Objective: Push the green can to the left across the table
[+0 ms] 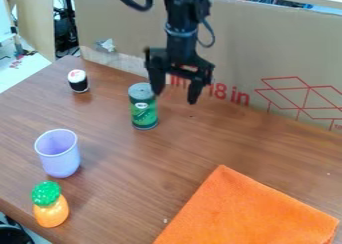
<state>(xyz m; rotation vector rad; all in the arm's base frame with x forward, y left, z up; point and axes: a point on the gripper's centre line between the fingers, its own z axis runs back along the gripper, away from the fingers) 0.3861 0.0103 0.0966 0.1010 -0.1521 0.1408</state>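
The gripper (176,97) hangs fingers-down near the back of the table (140,185), in front of the cardboard panel (234,53). The jaws stand wide apart, with nothing between them. The green can (143,108) stands upright beside the gripper, toward the left of the view; one fingertip overlaps its upper edge in the view, and contact cannot be confirmed.

Handling, as judged: the can is a rigid, straight-walled cylinder, light to moderate in weight depending on contents. The wall is likely smooth and may slip under low pressure; it is not fragile, but thin stock could dent. Grip at mid-height, on opposite sides of the wall, with the can axis centred. Avoid the grey top, where a loose lid could shift. Off-centre side contact may tip the can.

Adjacent items: a black-and-white piece (78,81), a lilac cup (59,155), a toy pineapple (50,208) and an orange cloth (244,213).
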